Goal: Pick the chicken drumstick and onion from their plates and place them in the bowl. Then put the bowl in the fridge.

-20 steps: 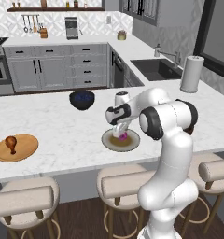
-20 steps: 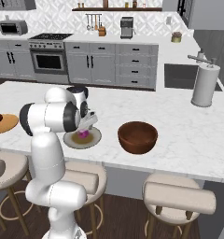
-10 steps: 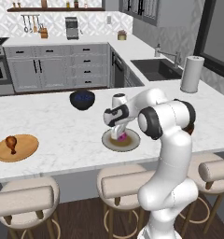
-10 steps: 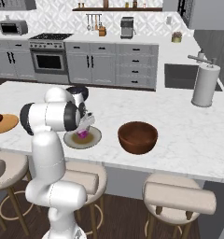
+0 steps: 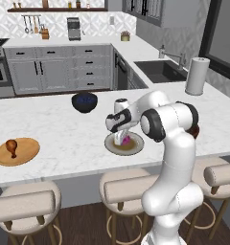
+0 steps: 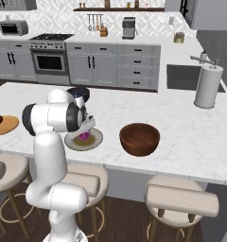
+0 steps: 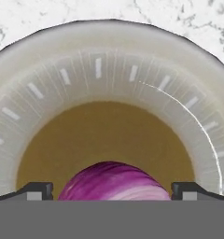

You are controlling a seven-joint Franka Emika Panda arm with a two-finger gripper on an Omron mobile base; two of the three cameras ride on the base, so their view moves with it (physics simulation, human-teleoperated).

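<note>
A dark blue bowl [image 5: 84, 102] and paper-towel roll [image 5: 197, 76] stand on the counter [image 5: 54, 129].

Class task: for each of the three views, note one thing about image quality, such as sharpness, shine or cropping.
Left base view: soft, slightly blurred; faint sheen on the drumstick. Right base view: glossy highlight on the bowl. Hand view: the onion is cut off at the bottom, lying between the gripper tips; a thin bright arc marks the plate rim.
</note>
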